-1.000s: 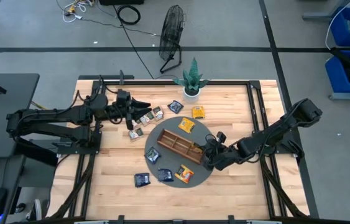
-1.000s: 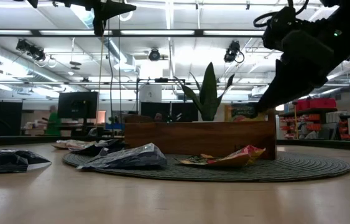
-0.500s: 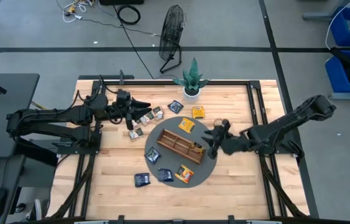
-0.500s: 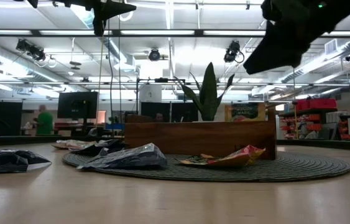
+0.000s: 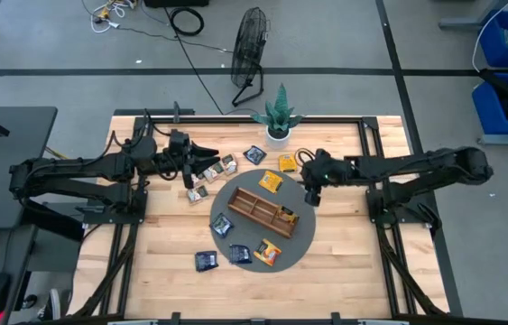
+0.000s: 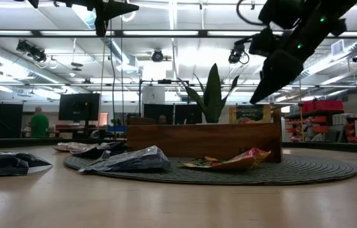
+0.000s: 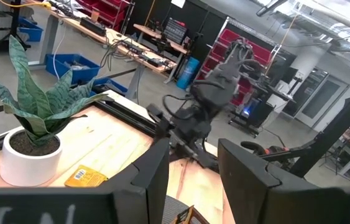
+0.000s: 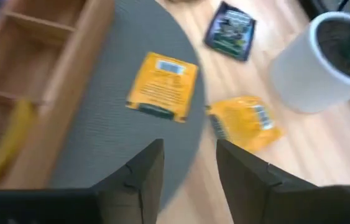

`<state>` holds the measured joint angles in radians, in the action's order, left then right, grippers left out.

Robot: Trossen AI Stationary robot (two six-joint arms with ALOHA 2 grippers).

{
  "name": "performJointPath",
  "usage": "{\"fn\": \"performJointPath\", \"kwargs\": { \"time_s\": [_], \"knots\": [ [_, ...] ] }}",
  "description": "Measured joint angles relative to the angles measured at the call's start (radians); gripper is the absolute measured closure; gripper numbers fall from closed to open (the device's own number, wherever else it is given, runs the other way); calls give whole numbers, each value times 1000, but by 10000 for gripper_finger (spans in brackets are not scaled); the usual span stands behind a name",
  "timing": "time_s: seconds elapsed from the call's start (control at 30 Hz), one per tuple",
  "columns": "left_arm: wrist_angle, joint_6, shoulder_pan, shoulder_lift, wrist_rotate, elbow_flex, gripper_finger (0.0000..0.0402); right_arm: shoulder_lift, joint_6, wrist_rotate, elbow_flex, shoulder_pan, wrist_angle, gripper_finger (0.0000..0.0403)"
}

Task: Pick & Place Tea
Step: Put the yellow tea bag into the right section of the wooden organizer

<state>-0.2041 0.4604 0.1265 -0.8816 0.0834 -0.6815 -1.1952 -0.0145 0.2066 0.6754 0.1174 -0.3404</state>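
1. Tea sachets (image 5: pixel 271 181) lay scattered across the round grey mat (image 5: pixel 300 246) and bare table (image 5: pixel 344 271); one yellow sat in the wooden tray (image 5: pixel 261 209).
2. Right gripper (image 5: pixel 311 198) hovered parted, empty, above the mat's edge.
3. Sachets looked light, floppy, slick; pinch an edge.
4. Left gripper (image 5: pixel 190 162) waited parted, apparently empty.

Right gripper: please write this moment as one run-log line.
right gripper: open, empty | above mat edge | nearest: yellow sachet | left gripper: waiting

No words, brands or numbers can be read. The yellow tea sachets (image 8: pixel 163 86) carry pale printed labels, but the print is too blurred to make out. An upright yellow packet (image 6: pixel 249 114) in the wooden tray (image 6: pixel 203 139) shows lettering too small to read.
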Motion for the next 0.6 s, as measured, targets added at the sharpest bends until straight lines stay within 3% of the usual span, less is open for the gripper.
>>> {"fn": "performJointPath", "kwargs": {
  "time_s": [0.2, 0.43, 0.6],
  "knots": [
    [0, 0, 0, 0, 0, 0, 259, -92, 114, -92, 0, 116, 5, 220],
    [0, 1, 1, 0, 0, 0, 259, -254, 226, -91, 55, 175, 33, 157],
    [0, 2, 1, 0, 1, 0, 259, -357, 264, -92, 109, 200, 68, 144]
  ]
}}
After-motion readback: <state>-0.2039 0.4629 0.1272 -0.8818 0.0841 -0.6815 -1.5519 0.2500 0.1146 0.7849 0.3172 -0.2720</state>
